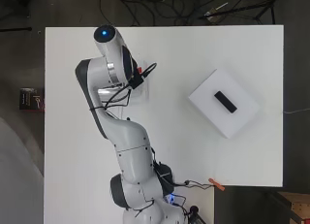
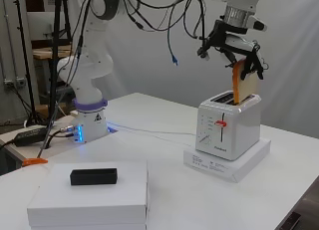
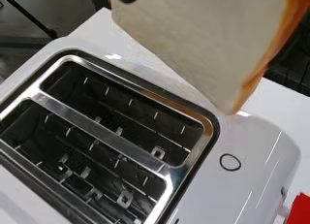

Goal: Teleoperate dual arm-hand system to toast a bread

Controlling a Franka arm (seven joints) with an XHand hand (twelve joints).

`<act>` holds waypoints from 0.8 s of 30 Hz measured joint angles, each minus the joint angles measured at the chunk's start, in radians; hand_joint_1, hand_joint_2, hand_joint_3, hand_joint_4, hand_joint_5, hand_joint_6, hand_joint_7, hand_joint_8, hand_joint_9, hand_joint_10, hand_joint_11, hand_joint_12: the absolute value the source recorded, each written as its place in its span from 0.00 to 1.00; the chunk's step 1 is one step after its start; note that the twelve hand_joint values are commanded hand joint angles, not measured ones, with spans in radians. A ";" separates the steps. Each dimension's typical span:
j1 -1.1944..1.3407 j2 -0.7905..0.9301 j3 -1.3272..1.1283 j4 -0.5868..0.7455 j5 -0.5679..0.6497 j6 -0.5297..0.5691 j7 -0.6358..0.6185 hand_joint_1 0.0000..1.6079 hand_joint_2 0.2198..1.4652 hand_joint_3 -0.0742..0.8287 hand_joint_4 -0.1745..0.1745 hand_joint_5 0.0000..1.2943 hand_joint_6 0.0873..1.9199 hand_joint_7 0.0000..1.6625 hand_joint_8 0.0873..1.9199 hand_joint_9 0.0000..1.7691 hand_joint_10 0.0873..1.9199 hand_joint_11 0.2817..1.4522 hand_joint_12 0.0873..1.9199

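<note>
My hand (image 2: 234, 47) pinches the bread slice (image 2: 244, 84) by its top | bread hangs upright just above the toaster (image 2: 228, 128) | so it can drop into a slot (image 3: 121, 110)

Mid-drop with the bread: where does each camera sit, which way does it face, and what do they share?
Overhead: above, straight down; arm hides the toaster; white box at right.
Side: across the table; arm, hand holding bread slice over toaster.
Wrist: at the wrist, down into the slots; only a fingertip visible of the hand.
Shared: side and wrist show bread and toaster.
</note>
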 joint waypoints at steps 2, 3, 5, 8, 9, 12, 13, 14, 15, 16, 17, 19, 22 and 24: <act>0.003 0.027 -0.004 0.028 0.003 -0.032 0.001 0.77 0.75 0.08 0.00 0.57 0.63 0.68 0.42 0.82 0.00 0.48 0.00; 0.004 0.038 -0.005 0.033 0.003 -0.041 0.002 0.77 0.74 0.08 0.00 0.57 0.63 0.68 0.42 0.82 0.00 0.48 0.00; 0.006 0.040 -0.006 0.041 0.005 -0.054 0.005 0.77 0.74 0.08 0.00 0.57 0.62 0.68 0.42 0.82 0.00 0.49 0.00; 0.008 0.036 -0.005 0.049 0.020 -0.074 0.012 0.77 0.74 0.08 0.00 0.57 0.62 0.68 0.41 0.82 0.00 0.49 0.00; 0.008 0.030 -0.005 0.037 0.024 -0.070 0.007 0.77 0.74 0.08 0.00 0.57 0.63 0.68 0.41 0.82 0.00 0.49 0.00; 0.010 -0.004 0.001 -0.019 0.029 -0.053 -0.008 0.77 0.74 0.08 0.01 0.58 0.63 0.68 0.41 0.81 0.00 0.49 0.00; 0.010 -0.012 0.003 -0.038 0.036 -0.047 -0.007 0.77 0.74 0.08 0.00 0.58 0.63 0.68 0.41 0.81 0.00 0.50 0.00; 0.011 -0.020 0.004 -0.057 0.040 -0.039 -0.006 0.77 0.74 0.08 0.00 0.58 0.63 0.68 0.41 0.81 0.00 0.50 0.00; 0.011 -0.028 0.005 -0.074 0.042 -0.030 -0.006 0.77 0.74 0.08 0.00 0.58 0.63 0.68 0.41 0.81 0.00 0.50 0.00; 0.012 -0.035 0.006 -0.091 0.045 -0.022 -0.008 0.77 0.74 0.08 0.00 0.58 0.62 0.68 0.41 0.81 0.00 0.50 0.00; 0.012 -0.042 0.007 -0.108 0.047 -0.014 -0.010 0.77 0.74 0.08 0.00 0.58 0.62 0.68 0.41 0.81 0.00 0.50 0.00; 0.013 -0.050 0.008 -0.133 0.043 -0.001 -0.017 0.77 0.74 0.08 0.00 0.59 0.62 0.69 0.40 0.82 0.00 0.49 0.00; 0.017 -0.041 0.006 -0.125 0.030 -0.002 -0.004 0.77 0.74 0.08 0.02 0.59 0.62 0.69 0.39 0.81 0.00 0.47 0.00; 0.019 -0.022 0.000 -0.108 0.028 -0.004 0.023 0.37 0.61 0.04 0.25 0.28 0.23 0.37 0.13 0.49 0.00 0.28 0.00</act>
